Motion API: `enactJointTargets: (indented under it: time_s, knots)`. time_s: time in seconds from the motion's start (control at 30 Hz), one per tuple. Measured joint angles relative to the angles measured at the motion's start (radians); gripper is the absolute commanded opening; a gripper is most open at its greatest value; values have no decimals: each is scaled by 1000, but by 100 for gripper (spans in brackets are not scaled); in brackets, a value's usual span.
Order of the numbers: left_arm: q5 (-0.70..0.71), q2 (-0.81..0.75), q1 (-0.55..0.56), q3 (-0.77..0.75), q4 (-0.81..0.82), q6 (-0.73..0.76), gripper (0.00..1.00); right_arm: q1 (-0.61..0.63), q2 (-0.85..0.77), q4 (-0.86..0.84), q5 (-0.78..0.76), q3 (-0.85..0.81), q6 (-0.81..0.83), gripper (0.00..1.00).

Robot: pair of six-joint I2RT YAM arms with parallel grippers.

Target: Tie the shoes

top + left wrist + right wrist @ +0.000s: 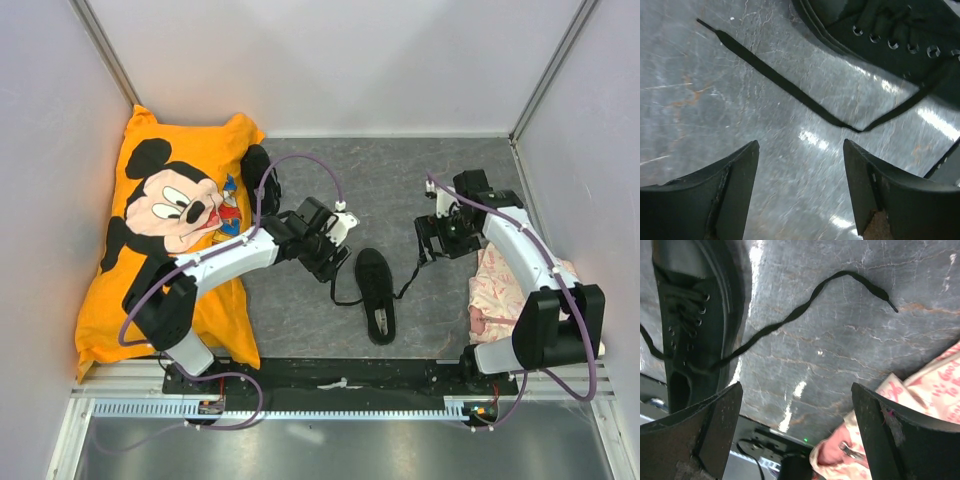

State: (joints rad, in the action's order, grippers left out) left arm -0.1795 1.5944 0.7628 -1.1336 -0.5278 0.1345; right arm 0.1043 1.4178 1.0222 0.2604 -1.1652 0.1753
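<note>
Two black shoes show from above: the near shoe (375, 293) mid-worktop (400, 180) between both arms, the far shoe (260, 168) against one orange pillow (170, 220). Left wrist: the left gripper (800, 145) gapes wide above one loose lace (785, 85). Right wrist: the right gripper (797, 387) gapes wide, empty, above the other lace (790, 317).
</note>
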Motion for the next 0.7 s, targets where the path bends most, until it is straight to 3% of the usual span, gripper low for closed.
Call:
enactJointTargets:
  time_s: [0.23,0.5,0.6,0.7]
  knots:
    - [89,112,31,-2,94,-179,62,0,28,-101,-35,85,-127,98]
    - [204,274,51,-65,134,-289,57,0,61,-194,-85,144,-207,96]
    - [232,299,53,-85,139,-314,45,0,75,-219,-98,156,-224,94]
    - [260,330,54,-120,141,-333,28,0,98,-242,-105,161,-236,89]
